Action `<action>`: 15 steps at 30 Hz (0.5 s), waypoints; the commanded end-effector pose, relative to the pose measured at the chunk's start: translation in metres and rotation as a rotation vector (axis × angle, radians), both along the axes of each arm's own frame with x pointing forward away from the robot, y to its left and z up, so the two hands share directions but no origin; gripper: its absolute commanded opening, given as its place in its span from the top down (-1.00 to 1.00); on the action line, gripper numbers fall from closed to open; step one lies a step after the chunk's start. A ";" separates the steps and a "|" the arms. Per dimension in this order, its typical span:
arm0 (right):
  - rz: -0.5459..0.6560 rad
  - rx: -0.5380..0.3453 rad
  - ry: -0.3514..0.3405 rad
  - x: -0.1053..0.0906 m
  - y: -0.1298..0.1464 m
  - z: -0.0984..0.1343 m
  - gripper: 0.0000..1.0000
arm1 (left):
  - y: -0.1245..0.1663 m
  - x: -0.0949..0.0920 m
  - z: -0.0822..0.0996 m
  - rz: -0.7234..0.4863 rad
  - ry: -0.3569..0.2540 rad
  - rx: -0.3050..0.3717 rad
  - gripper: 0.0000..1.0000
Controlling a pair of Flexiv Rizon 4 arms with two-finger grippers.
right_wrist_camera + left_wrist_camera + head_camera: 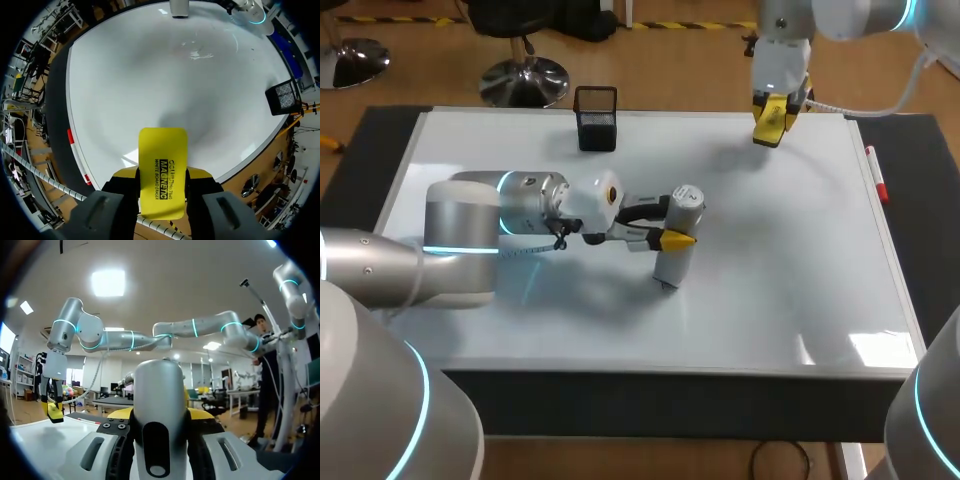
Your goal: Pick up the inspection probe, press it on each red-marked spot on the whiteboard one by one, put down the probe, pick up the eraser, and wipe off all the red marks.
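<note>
1. One whiteboard (790,260) lies flat on the table (370,140) and covers most of it.
2. One probe (672,262), a grey cylinder, stands nearly upright near the board's middle. Its lower end is down at the surface; whether it touches cannot be told.
3. The left pincer (672,225) comes in sideways and is closed on the probe. One yellow-tipped finger presses each side of it, below its rounded top.
4. One yellow eraser (162,155) is off the board, clamped between the two fingers of the right pincer (162,175). Its flat face sticks out past the fingertips.
5. The right pincer hangs over the board's far right part, well apart from the probe, and its shadow falls on the white surface below.
6. One black mesh holder (596,118) stands at the board's far edge, left of the middle.
7. One red-capped marker (876,175) lies along the board's right edge.
</note>
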State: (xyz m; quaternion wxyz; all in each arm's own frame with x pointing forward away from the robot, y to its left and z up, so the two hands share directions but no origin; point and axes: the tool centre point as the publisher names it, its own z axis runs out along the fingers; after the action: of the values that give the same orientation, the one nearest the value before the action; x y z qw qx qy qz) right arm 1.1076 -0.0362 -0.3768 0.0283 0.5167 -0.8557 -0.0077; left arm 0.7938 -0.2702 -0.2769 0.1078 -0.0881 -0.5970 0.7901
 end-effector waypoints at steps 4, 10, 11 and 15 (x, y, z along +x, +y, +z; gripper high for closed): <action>0.002 -0.003 0.000 0.000 -0.001 0.001 1.00 | 0.011 0.008 0.016 0.024 -0.017 -0.002 1.00; 0.002 -0.003 0.000 0.000 -0.001 0.001 1.00 | 0.027 0.028 0.032 0.064 -0.018 -0.038 1.00; 0.002 -0.003 0.000 0.000 -0.001 0.001 1.00 | 0.031 0.033 0.033 0.075 -0.014 -0.043 1.00; 0.002 -0.003 0.000 0.000 -0.001 0.001 1.00 | 0.045 0.050 0.041 0.124 -0.024 -0.048 1.00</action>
State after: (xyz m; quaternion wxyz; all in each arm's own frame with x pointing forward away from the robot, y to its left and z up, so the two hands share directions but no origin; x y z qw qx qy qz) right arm 1.1076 -0.0362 -0.3768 0.0283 0.5167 -0.8557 -0.0077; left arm 0.8431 -0.2357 -0.2433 0.0553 -0.0649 -0.5781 0.8115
